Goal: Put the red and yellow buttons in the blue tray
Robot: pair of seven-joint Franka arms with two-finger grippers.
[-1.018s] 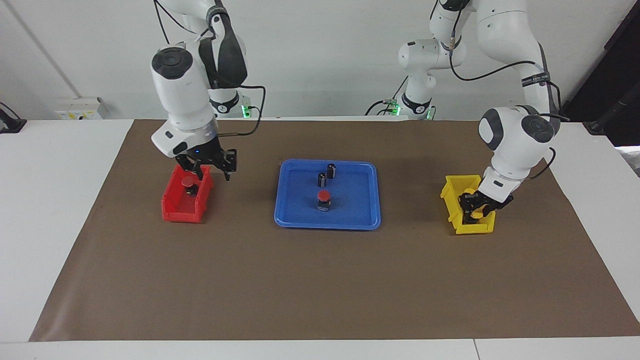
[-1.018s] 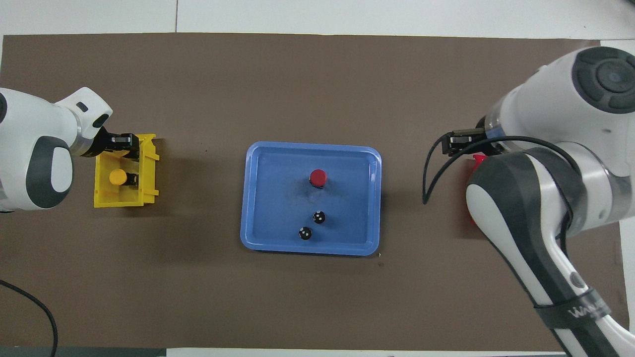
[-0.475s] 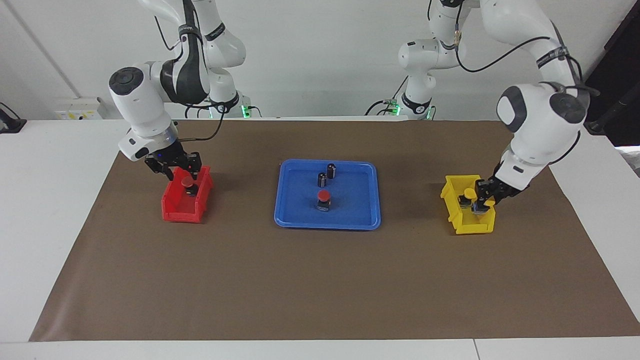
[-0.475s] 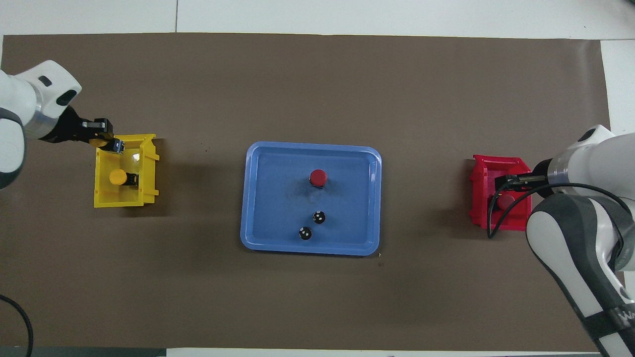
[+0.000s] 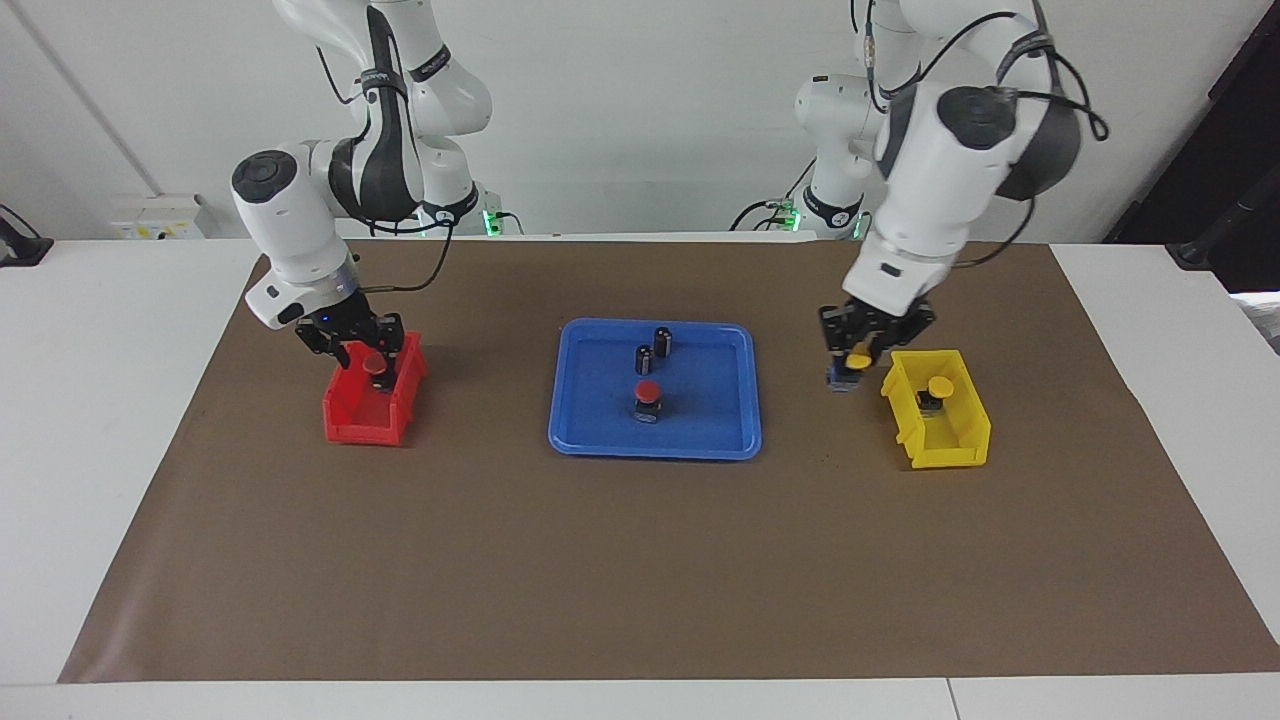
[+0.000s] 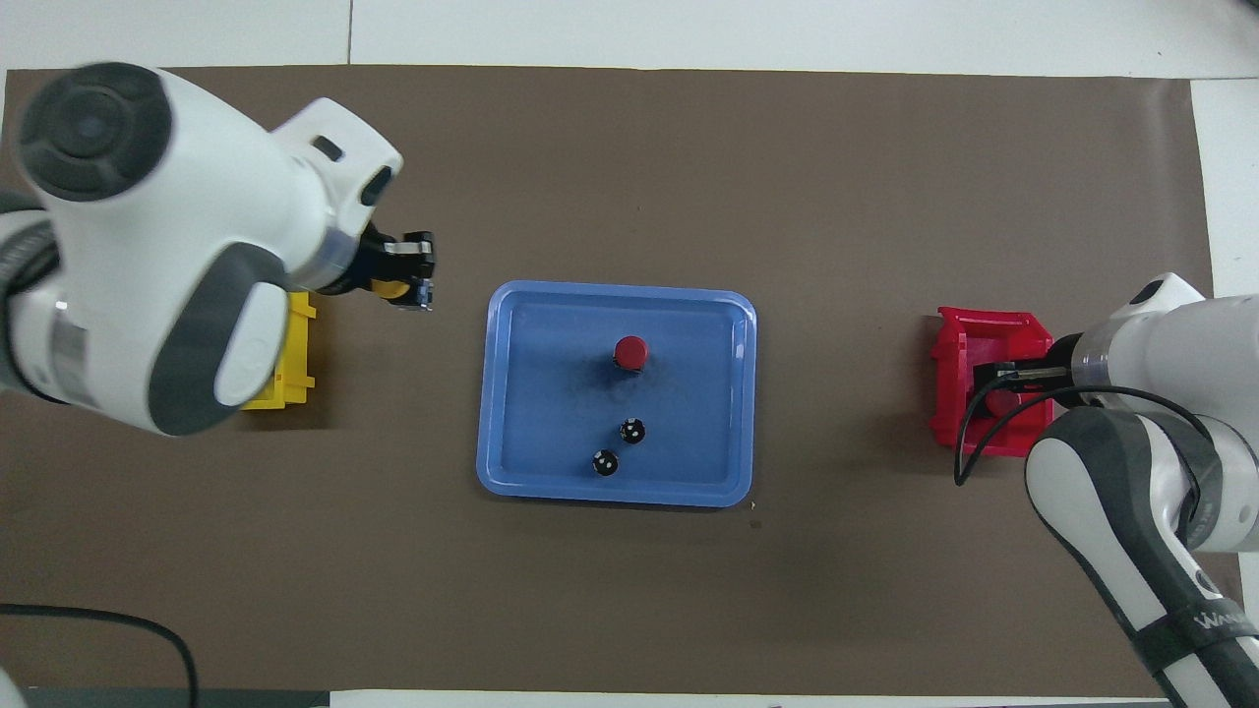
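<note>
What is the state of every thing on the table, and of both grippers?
Left gripper: shut on a yellow-capped push-button, raised over the mat between yellow bin and tray.
Right gripper: at the red plastic bin, open above the red-capped push-button inside.
Wide flat blue plastic tray: holds one red-capped button and two dark cylinders.
Small yellow plastic bin: holds one yellow-capped button.

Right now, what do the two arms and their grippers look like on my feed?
Both arms are glossy white with rounded shells, dark grey joint caps and dark panels along some links. Thin black cables loop along each. The left gripper and the right gripper are small, black and two-fingered. A black band on the right arm's forearm carries light lettering.
</note>
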